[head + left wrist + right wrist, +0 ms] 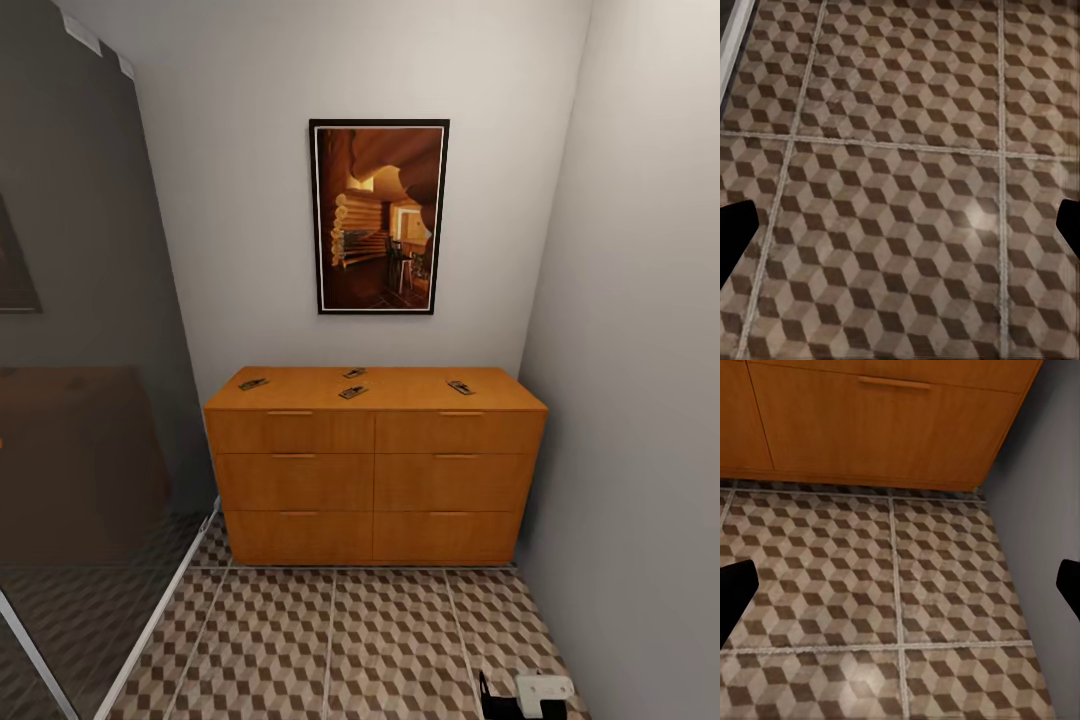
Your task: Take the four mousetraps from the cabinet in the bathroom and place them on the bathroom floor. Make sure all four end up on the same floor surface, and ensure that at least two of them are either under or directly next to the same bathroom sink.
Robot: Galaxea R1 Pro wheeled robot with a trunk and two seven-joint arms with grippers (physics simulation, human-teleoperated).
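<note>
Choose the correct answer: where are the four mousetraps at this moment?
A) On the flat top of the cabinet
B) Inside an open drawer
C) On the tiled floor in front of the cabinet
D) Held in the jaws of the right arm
A: all four mousetraps lie on the flat top of the cabinet, whose drawers are all closed, while the bathroom floor in front carries no trap.

The head camera faced the cabinet from a short way back. Both wrist cameras looked down at the cube-patterned bathroom floor; the right one shared the cabinet's bottom drawers.
</note>
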